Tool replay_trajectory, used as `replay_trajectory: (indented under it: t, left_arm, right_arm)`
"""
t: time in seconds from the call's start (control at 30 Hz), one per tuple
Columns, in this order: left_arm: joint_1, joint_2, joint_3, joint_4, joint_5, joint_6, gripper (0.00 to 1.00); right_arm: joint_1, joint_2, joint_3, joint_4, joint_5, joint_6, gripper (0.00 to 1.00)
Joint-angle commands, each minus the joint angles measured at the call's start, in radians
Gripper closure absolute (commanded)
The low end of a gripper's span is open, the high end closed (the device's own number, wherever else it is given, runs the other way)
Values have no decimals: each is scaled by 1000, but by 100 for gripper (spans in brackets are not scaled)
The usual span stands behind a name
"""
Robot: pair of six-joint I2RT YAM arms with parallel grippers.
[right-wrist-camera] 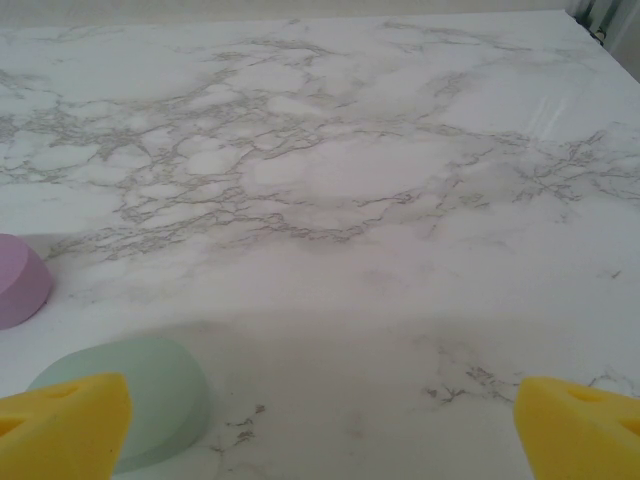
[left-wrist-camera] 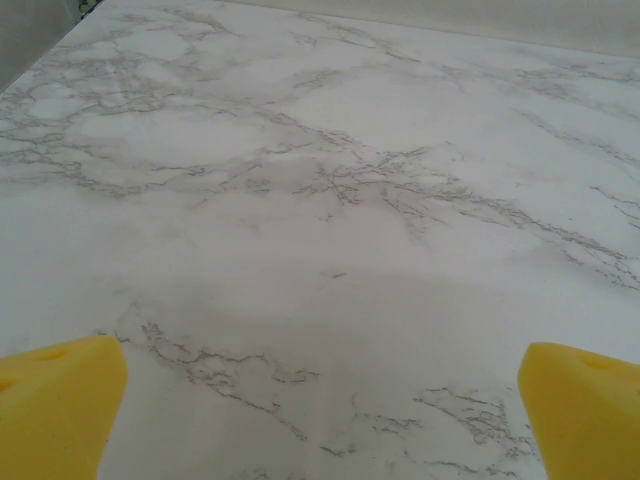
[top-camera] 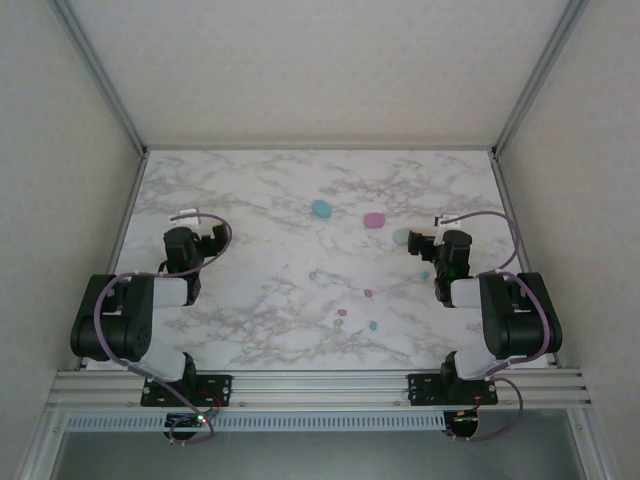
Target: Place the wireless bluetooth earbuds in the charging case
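Observation:
Several tiny pastel earbuds lie scattered on the marble table at front centre, among them a pink one (top-camera: 368, 293), a teal one (top-camera: 373, 326) and a greenish one (top-camera: 313, 274). Three closed oval charging cases lie further back: teal (top-camera: 320, 208), pink (top-camera: 374, 220) and mint green (top-camera: 403, 237). My right gripper (top-camera: 424, 243) is open and low over the table, with the mint case (right-wrist-camera: 140, 400) just beyond its left yellow pad (right-wrist-camera: 60, 425) and the pink case (right-wrist-camera: 20, 280) further left. My left gripper (top-camera: 212, 238) is open over bare marble, with nothing between its pads (left-wrist-camera: 55, 400).
The marble table (top-camera: 250, 200) is boxed in by white walls and an aluminium frame at the back and sides. A metal rail (top-camera: 320, 385) at the near edge carries both arm bases. Bare marble stretches ahead of the left gripper (left-wrist-camera: 320, 420) and the right gripper (right-wrist-camera: 320, 430).

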Motion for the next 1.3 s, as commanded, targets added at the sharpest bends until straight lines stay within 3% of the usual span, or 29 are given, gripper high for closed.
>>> replay_trajectory:
  t: [0.0, 0.27, 0.37, 0.5, 0.63, 0.73, 0.83, 1.0, 1.1, 1.27]
  left_arm:
    - [9, 9, -2, 19, 14, 5, 0]
    - [8, -1, -2, 14, 15, 6, 0]
    - [10, -85, 23, -98, -20, -13, 0]
    - [20, -207, 37, -234, -58, -56, 0]
    - [22, -292, 122, -451, -195, -178, 0]
    - [25, -323, 244, -681, -193, -271, 0]
    - [31, -334, 277, -733, -80, -335, 0]
    - [31, -324, 297, -704, 214, -408, 0]
    - [20, -308, 304, -689, 337, -429, 1]
    - [0, -323, 309, -722, 414, -396, 2]
  right_arm:
    - [-5, 2, 8, 21, -13, 4, 1]
    - [-4, 1, 9, 16, -18, 1, 1]
    - [-4, -27, 34, -54, -52, -12, 2]
    - [-4, -97, 168, -336, -66, -3, 3]
    - [-5, -131, 293, -595, -97, 41, 4]
    - [-4, -119, 412, -772, -238, 20, 9]
    - [-4, -79, 536, -921, -402, -18, 15]
    - [13, 16, 695, -1091, -521, -120, 24]
    - [38, 101, 782, -1189, -503, -207, 30]
    - [94, 270, 949, -1384, -458, -401, 35]
